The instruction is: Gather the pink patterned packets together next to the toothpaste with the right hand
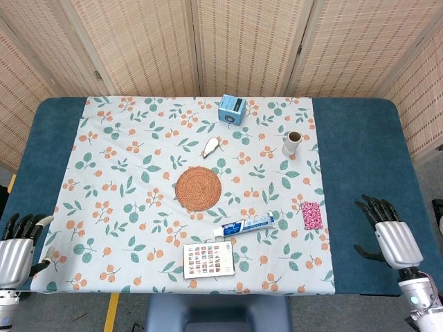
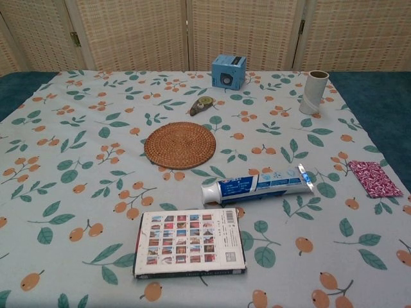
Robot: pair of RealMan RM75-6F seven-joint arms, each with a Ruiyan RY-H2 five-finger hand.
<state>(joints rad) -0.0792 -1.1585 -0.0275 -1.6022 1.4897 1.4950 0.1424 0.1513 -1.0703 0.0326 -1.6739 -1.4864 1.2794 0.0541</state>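
Left hand (image 1: 17, 241) sits at the near left table corner, off the patterned cloth, fingers spread and nothing in them; it has no part in this task. Moving rightward: a book (image 1: 208, 259) lies near the front edge, a woven coaster (image 1: 198, 188) at mid-cloth, a small correction-tape dispenser (image 1: 212, 145) and a blue box (image 1: 232, 109) further back. The toothpaste (image 1: 243, 225) lies flat, cap toward the book. A cardboard tube (image 1: 292, 142) stands upright behind. Only one pink patterned packet (image 1: 312, 215) can be made out, flat at the right edge of the cloth, near the tube's tail end but apart from it. Right hand (image 1: 391, 234) hovers over the bare blue table to the right of the packet, fingers apart, empty. Assessment: the approach is the step in hand. The packet is thin and flat, so fingertips should come down on its far edge and slide or pinch it leftward, stopping just beside the toothpaste without nudging it.
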